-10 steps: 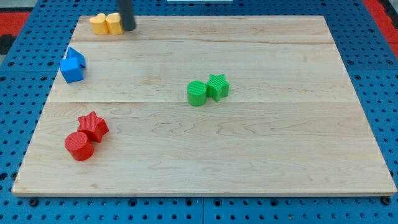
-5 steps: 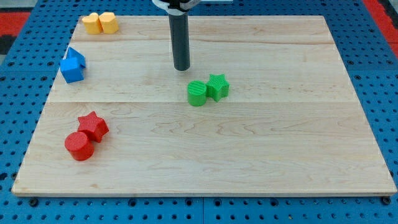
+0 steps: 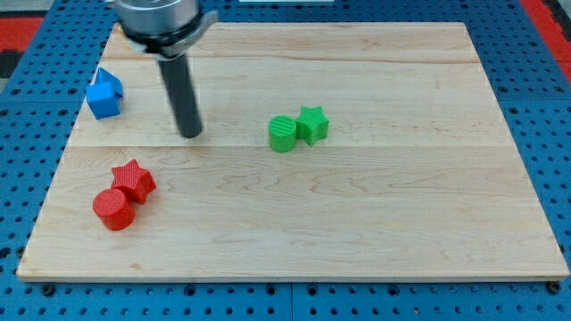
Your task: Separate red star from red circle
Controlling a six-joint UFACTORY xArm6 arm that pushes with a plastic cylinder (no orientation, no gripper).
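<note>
Wooden surface [image 3: 375,223] held red star [image 3: 134,179] touching red circle [image 3: 113,209]. No claw, only my tip [image 3: 190,135] above-right of them. Best wedge between them.

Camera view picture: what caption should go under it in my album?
My tip moves over the wooden board, above the touching red star block and red circle block.

A red star [image 3: 134,179] and a red circle [image 3: 113,209] are seen, both ribbed with fine lines. A green star [image 3: 312,123] and a green circle [image 3: 282,134] are ribbed likewise. Two blue blocks [image 3: 104,93] are shown in plain bright blue. The board [image 3: 375,205] is pale wood with faint grain. The rod is dark grey down to my tip [image 3: 190,135]. The pegboard [image 3: 535,53] is blue, dotted with holes, with red at the top corners.
</note>
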